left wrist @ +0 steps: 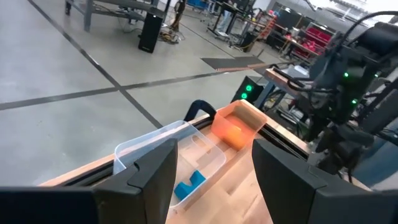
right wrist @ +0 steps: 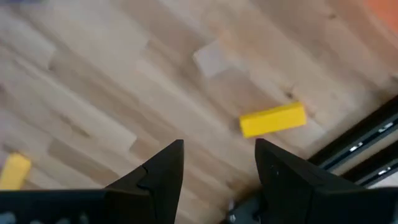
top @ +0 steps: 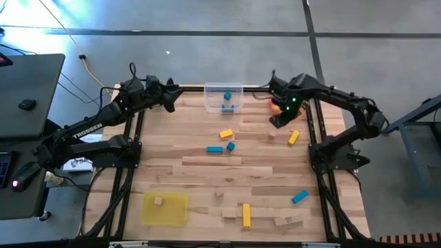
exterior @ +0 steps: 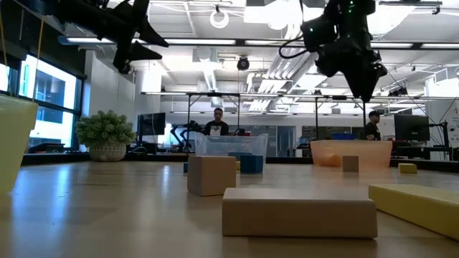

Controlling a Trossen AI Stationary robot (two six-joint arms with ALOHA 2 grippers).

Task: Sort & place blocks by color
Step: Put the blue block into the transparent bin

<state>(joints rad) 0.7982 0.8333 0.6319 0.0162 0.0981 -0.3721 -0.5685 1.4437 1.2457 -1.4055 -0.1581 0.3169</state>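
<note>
Wooden table [top: 207, 172] fills the middle of the high view, with blocks scattered over it. Two blue blocks [top: 228, 100] lie in the clear tray [top: 223, 88] at top centre; more blue ones sit near mid-frame [top: 215, 149] and at lower right [top: 299, 198]. Yellow bars lie just above centre [top: 226, 133], at right [top: 293, 137] and near the bottom edge [top: 246, 214]. Plain wood blocks rest along the bottom [top: 288, 221], and one sits in the yellow tray [top: 164, 208] at lower left.

Right gripper [top: 278, 121] hangs above the table at upper right, just below the orange tray [top: 274, 105] — its jaws stand apart and hold nothing. Its wrist view looks down on a yellow bar [right wrist: 273, 119] and a plain block [right wrist: 213, 60], with the fingers [right wrist: 158, 171] clear of both.

Left gripper [top: 169, 105] waits raised at upper left, beside the clear tray — jaws apart, empty. Its wrist view shows a blue block [left wrist: 189, 184] in that tray
</note>
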